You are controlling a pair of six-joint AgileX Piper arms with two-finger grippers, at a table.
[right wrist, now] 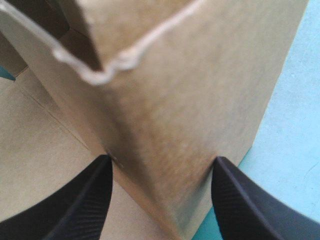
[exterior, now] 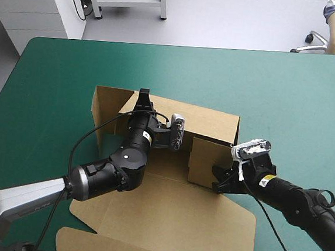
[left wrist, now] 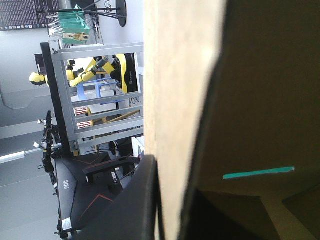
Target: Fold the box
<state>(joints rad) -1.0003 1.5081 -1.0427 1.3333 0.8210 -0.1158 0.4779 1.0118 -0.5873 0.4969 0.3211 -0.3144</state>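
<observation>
The brown box [exterior: 165, 219] lies mid-table with its far wall [exterior: 209, 122] raised and its lid flat toward the near edge. My left gripper [exterior: 142, 97] is at the far-left corner, shut on the top edge of a raised wall. In the left wrist view the board [left wrist: 175, 75] runs up between the fingers of this gripper [left wrist: 170, 175]. My right gripper [exterior: 219, 180] sits low at the near edge of the raised right side panel [exterior: 205, 161]. It stands open in the right wrist view, this gripper [right wrist: 162, 162] straddling the folded panel [right wrist: 190, 100].
The teal-green cover [exterior: 265, 87] shows around the box, widest toward the far edge and the right side. A strip of it lies beside the right gripper [right wrist: 295, 150]. The lid reaches close to the table's near edge.
</observation>
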